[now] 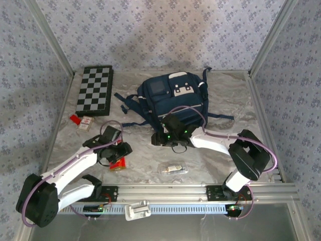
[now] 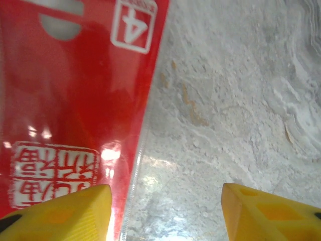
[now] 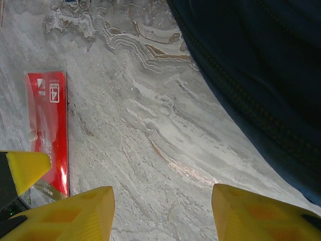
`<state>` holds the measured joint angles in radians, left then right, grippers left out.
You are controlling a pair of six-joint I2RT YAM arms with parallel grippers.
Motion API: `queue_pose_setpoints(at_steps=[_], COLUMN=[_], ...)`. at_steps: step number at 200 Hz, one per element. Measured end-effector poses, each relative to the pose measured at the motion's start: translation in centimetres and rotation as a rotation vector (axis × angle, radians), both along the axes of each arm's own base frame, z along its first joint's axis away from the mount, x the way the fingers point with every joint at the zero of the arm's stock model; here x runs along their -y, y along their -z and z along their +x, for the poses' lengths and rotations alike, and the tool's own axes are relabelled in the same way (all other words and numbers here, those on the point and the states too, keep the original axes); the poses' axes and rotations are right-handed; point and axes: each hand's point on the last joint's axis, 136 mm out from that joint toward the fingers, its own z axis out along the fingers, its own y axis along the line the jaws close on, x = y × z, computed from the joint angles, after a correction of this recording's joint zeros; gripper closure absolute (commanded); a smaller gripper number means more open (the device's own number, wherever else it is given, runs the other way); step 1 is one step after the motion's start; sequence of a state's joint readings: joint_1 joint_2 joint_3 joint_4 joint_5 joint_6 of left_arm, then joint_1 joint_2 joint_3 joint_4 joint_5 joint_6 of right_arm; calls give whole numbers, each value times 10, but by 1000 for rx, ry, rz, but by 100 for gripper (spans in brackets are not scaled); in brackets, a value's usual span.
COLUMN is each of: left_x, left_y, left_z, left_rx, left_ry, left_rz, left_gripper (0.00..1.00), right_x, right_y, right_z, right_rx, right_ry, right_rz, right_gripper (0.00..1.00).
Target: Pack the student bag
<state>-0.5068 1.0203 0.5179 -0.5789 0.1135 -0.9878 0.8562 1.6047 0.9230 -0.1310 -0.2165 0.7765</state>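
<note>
The student bag [image 1: 173,98], navy with white panels, lies flat at the back middle of the table; its dark fabric is at the upper right of the right wrist view [image 3: 261,60]. My right gripper [image 1: 165,138] [image 3: 163,211] hangs open over bare table just in front of the bag. My left gripper [image 1: 118,151] [image 2: 165,211] is open low over a red plastic packet [image 1: 118,163] [image 2: 70,100] [image 3: 47,130]. Its left finger [image 2: 65,216] is over the red part, and the packet's clear edge lies between the fingers.
A folded chessboard [image 1: 95,89] lies at the back left, with a small card pack [image 1: 86,123] and a red piece [image 1: 74,119] in front of it. A clear sachet [image 1: 173,169] rests near the front rail. The bag's straps [image 1: 125,103] spread to the left.
</note>
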Motion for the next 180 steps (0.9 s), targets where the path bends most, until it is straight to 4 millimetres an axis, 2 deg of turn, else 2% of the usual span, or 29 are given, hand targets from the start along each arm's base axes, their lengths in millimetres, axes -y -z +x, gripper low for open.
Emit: queue_pose_setpoints(at_steps=[25,38,58,88,102,132,158,180], left_x=[-28,-46,-66,-78,-74,-67,-21,2], left_y=[-8,-7,0,22,30,26,15,6], left_z=[10,12,8,-9,-13,-12,-3,7], left_rx=[24,17,0,-75,-90,-54,7,41], left_ry=[-59,-101,-138,-170,-160,-171,-102,-87], left_rz=[93,137,185,177,149,107,-78,-194], left_gripper=[38,34,31,33,36,42,48,51], right_x=[-8,-10,-13,-15,-15,-15,-15,-15], right_y=[4,6,7,7,7,7,7,8], right_z=[-4,-8,-13,-15,-15,-15,-15,-15], right_rx=[-4,-10,-18,-22,-24,-26,-28,-35], right_ry=[-23,-34,-43,-43,-39,-36,-33,-33], right_rz=[-7,-11,-8,-9,-9,-8,-5,-6], right_gripper=[45,45,45,44,43,43,43,43])
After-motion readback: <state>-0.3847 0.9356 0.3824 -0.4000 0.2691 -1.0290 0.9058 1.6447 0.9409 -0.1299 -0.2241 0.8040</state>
